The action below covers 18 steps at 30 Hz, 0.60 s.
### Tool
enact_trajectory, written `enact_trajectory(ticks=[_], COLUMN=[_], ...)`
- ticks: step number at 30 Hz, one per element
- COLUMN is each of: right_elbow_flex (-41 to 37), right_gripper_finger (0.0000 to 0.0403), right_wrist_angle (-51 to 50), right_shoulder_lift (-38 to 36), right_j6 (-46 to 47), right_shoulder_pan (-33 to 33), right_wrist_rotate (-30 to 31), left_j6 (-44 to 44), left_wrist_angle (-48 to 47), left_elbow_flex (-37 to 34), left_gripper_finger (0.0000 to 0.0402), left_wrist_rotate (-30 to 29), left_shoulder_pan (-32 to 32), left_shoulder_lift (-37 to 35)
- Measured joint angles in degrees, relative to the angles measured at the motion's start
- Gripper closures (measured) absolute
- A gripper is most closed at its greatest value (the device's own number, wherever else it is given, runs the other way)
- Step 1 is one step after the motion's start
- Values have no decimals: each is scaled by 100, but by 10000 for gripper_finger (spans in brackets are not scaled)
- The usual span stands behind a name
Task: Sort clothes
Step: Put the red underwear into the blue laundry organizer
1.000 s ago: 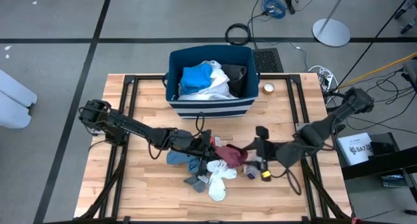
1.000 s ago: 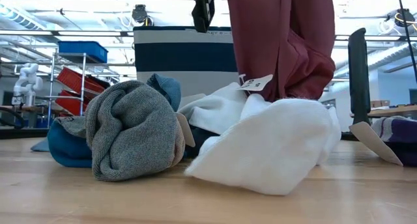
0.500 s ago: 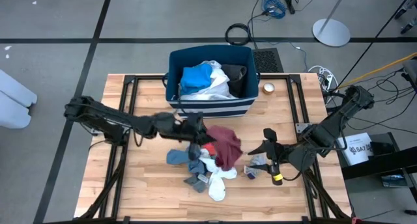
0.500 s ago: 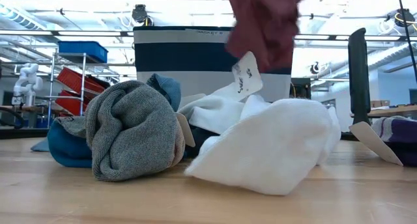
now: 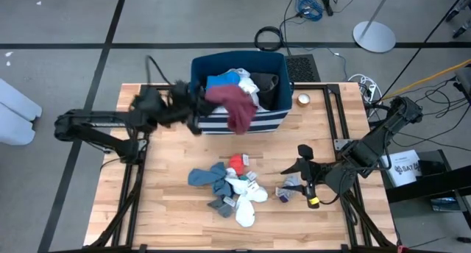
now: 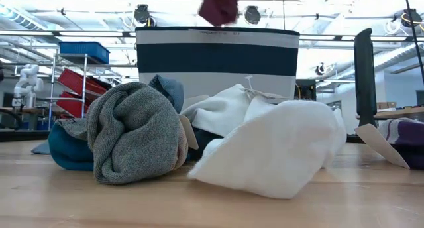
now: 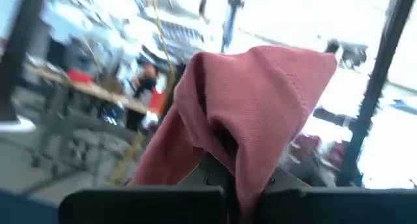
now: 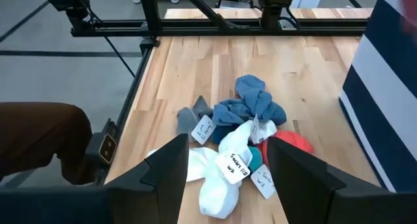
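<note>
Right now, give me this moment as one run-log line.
left gripper: shut on maroon garment, above navy bin | right gripper: open, empty | pile: on table

Maroon garment (image 5: 231, 106) hangs crumpled from left hand (image 5: 197, 113), above bin's front edge. Blue garment (image 5: 221, 83) and white garment (image 5: 246, 82) bundled inside bin. Loose pile on desk: blue piece (image 5: 208, 176), red-orange piece (image 5: 236, 163), white socks (image 5: 246, 197), grey sock (image 5: 218, 205).

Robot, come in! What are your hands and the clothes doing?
Left gripper shut on maroon garment over bin. Right gripper open beside pile.
</note>
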Motion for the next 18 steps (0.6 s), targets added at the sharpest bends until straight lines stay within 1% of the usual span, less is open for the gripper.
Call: enact_trajectory(ticks=[3, 7, 10, 14, 18], right_elbow_flex=[0, 0, 0, 0, 0], right_gripper_finger=[209, 209, 209, 209, 209], right_wrist_angle=[-11, -26, -25, -26, -31], right_shoulder_lift=[2, 2, 2, 2, 2], right_j6=[-36, -38, -38, -38, -38], right_shoulder_pan=[0, 0, -2, -2, -2], right_wrist_rotate=[63, 151, 153, 151, 151], left_j6=[13, 41, 41, -12, -13], left_wrist_angle=[-312, -1202, -1899, -2399, -3049], left_elbow_flex=[418, 1017, 1326, 1351, 1351], left_gripper_finger=[399, 399, 399, 399, 399], left_wrist_rotate=[77, 133, 256, 453, 552], left_shoulder_pan=[466, 1140, 1658, 2197, 2496], left_shoulder_lift=[-28, 50, 167, 334, 545])
